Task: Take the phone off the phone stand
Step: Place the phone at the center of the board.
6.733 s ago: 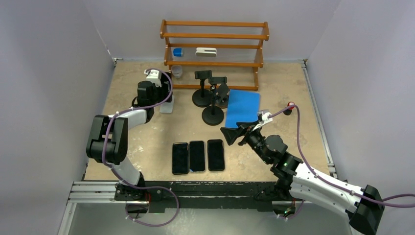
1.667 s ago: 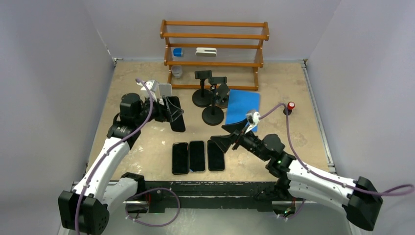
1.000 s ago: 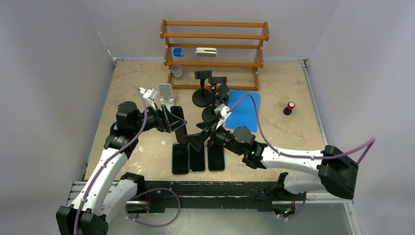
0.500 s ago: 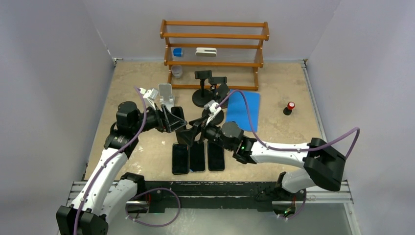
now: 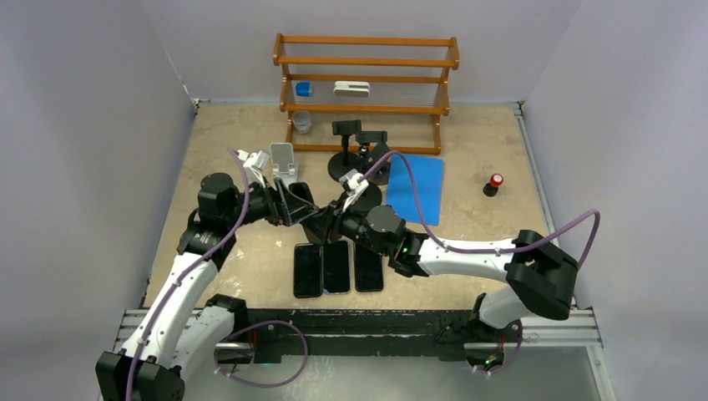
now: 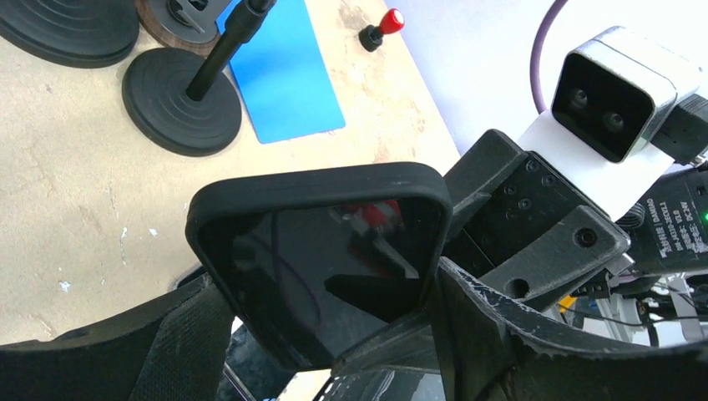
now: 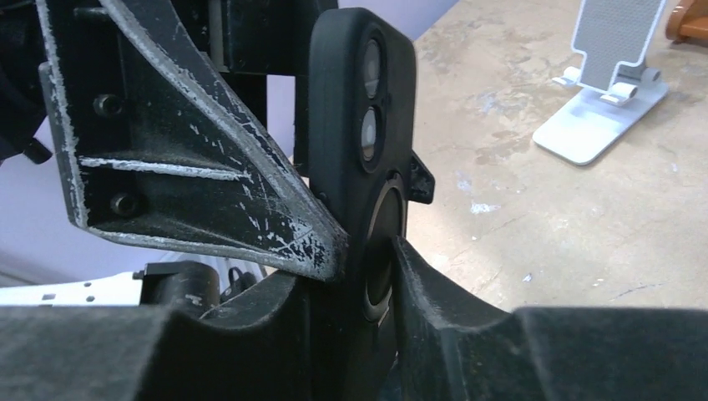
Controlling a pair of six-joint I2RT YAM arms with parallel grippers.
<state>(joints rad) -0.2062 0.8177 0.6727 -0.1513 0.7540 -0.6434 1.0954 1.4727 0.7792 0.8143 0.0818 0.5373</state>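
Note:
A black phone [image 5: 306, 209] hangs in the air between both arms, left of centre. My left gripper [image 5: 294, 203] is shut on it across its width; in the left wrist view its dark screen [image 6: 326, 251] sits between my fingers [image 6: 501, 334]. My right gripper [image 5: 324, 222] comes in from the right and is shut on the phone's two faces. The right wrist view shows the phone's back [image 7: 367, 159] with two camera lenses, pinched between my right gripper's [image 7: 367, 334] pads. The white phone stand [image 5: 284, 159] stands bare behind the phone, and shows as the phone stand [image 7: 609, 83] on the table.
Three black phones [image 5: 336, 266] lie flat side by side near the front edge. Black round-based stands [image 5: 363, 196] and a blue mat [image 5: 416, 185] sit right of centre. A wooden rack [image 5: 365, 75] stands at the back, and a small red-topped object [image 5: 496, 181] lies at the right.
My right arm has swung left to the phone in my left gripper and shut its jaws on it. The left arm has risen and carried the phone forward, away from the stand.

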